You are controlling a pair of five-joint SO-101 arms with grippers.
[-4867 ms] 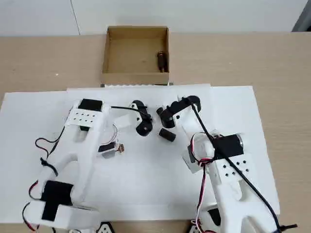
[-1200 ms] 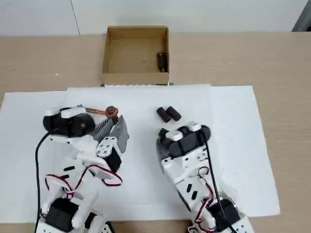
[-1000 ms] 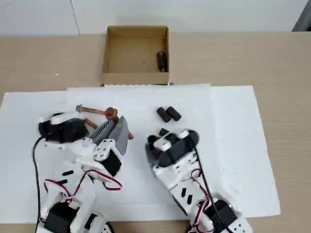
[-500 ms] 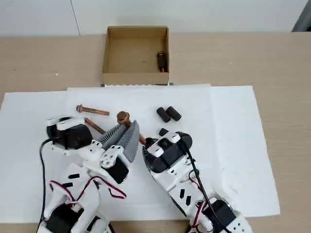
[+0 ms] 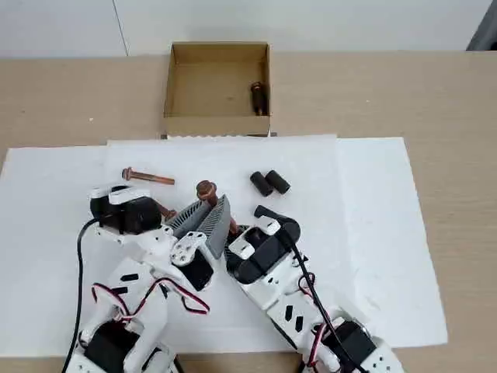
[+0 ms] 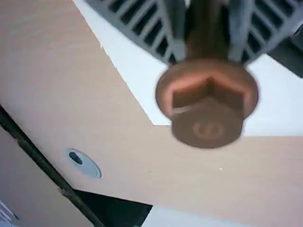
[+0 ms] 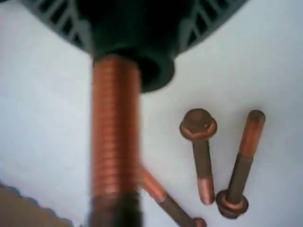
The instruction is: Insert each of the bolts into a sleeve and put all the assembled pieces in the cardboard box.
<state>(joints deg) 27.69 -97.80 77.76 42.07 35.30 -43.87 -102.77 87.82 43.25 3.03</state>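
Coppery metal on the bolt (image 6: 207, 106) in the left gripper (image 6: 207, 47): the flanged hex head is smooth with a dull sheen. The gripper's fingers (image 6: 137, 23) are matt grey plastic, moulded as an open lattice. At the right gripper (image 7: 135, 19) the bolt's shaft looks finely ridged with thread, and the sleeve (image 7: 128, 52) is matt black. The loose bolts (image 7: 199, 151) share that copper finish. Under them is smooth white paper (image 5: 373, 233) on a pale wood-grain table (image 5: 388, 93). The cardboard box (image 5: 217, 124) is plain brown and matt.
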